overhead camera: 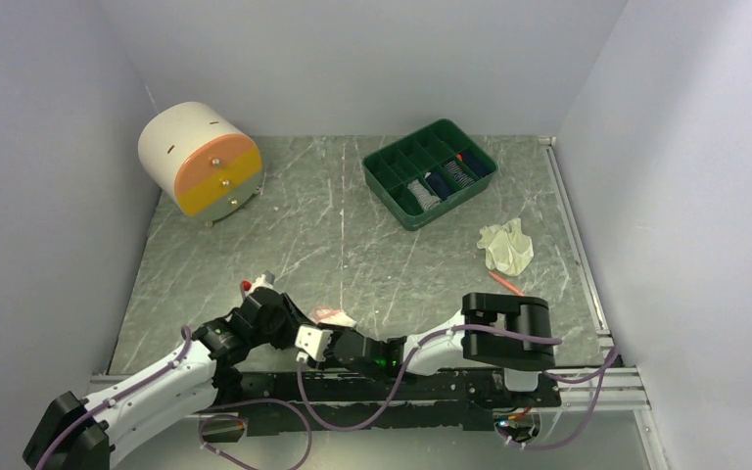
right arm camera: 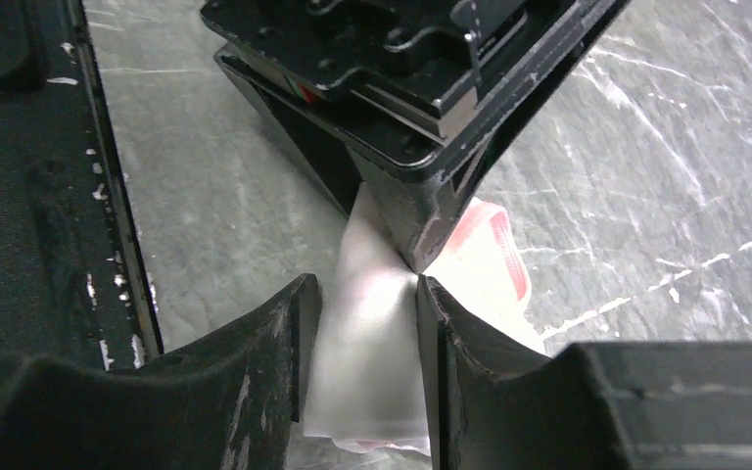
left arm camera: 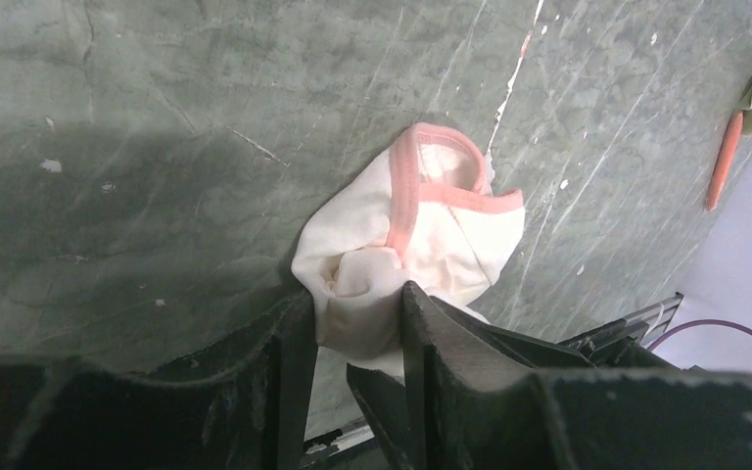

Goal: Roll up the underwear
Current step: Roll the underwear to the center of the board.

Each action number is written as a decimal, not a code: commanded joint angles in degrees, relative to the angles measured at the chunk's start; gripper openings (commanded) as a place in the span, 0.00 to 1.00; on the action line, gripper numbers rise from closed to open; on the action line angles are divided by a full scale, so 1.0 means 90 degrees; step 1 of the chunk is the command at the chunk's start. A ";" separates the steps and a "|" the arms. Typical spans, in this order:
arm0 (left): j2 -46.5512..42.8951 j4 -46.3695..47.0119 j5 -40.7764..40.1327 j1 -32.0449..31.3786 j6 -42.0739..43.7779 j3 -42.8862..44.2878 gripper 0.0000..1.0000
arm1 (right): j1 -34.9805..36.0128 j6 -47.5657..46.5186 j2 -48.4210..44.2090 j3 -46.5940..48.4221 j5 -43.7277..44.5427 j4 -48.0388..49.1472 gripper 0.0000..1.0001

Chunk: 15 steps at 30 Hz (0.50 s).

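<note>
The left pincer [left arm camera: 357, 304] is clamped on a bunched fold of the pink-trimmed underwear [left arm camera: 431, 225], a finger pressed against either side of it. The right pincer [right arm camera: 367, 294] has the same cloth between its fingers from the opposite side; whether it grips the cloth I cannot tell. The garment lies on the tabletop [overhead camera: 352, 225] at 6 o'clock, by the near edge. Its gripped end is gathered into a lump, while the pink waistband lies open and slack beyond, so I judge this roll begun but far from tight or finished. The cream-white underwear [overhead camera: 506, 245] lies crumpled at 3 o'clock, not rolled. The green tray [overhead camera: 416, 220] stands at 1 o'clock.
</note>
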 commanded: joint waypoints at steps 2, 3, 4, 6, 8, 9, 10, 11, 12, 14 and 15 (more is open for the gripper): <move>0.0108 -0.0709 -0.0229 -0.0003 0.0122 -0.0179 0.42 | -0.0001 0.0130 0.0145 -0.0142 0.0628 -0.0195 0.43; 0.0124 -0.0667 -0.0214 -0.0003 0.0135 -0.0185 0.42 | -0.0001 0.0160 0.0140 -0.0158 0.0616 -0.0279 0.41; 0.0153 -0.0639 -0.0204 0.0003 0.0146 -0.0180 0.42 | -0.0001 0.0215 0.0117 -0.0181 0.0572 -0.0347 0.40; 0.0249 -0.0625 -0.0218 0.0003 0.0174 -0.0153 0.41 | -0.0001 0.0336 0.0076 -0.0290 0.0454 -0.0370 0.36; 0.0315 -0.0615 -0.0221 -0.0003 0.0194 -0.0120 0.41 | -0.0001 0.0467 0.0060 -0.0375 0.0385 -0.0487 0.36; 0.0341 -0.0594 -0.0205 0.0005 0.0201 -0.0117 0.41 | -0.0001 0.0548 0.0056 -0.0394 0.0403 -0.0534 0.38; 0.0357 -0.0573 -0.0197 -0.0002 0.0199 -0.0116 0.41 | -0.0001 0.0635 0.0052 -0.0411 0.0429 -0.0603 0.42; 0.0367 -0.0562 -0.0192 -0.0001 0.0186 -0.0117 0.41 | -0.0001 0.0707 0.0050 -0.0433 0.0441 -0.0646 0.44; 0.0372 -0.0552 -0.0191 0.0000 0.0176 -0.0122 0.41 | 0.0004 0.0750 0.0050 -0.0461 0.0451 -0.0663 0.45; 0.0353 -0.0529 -0.0182 0.0001 0.0163 -0.0136 0.41 | 0.0000 0.0752 0.0052 -0.0502 0.0498 -0.0668 0.46; 0.0344 -0.0526 -0.0182 0.0000 0.0164 -0.0137 0.41 | -0.0001 0.0752 0.0051 -0.0500 0.0532 -0.0682 0.47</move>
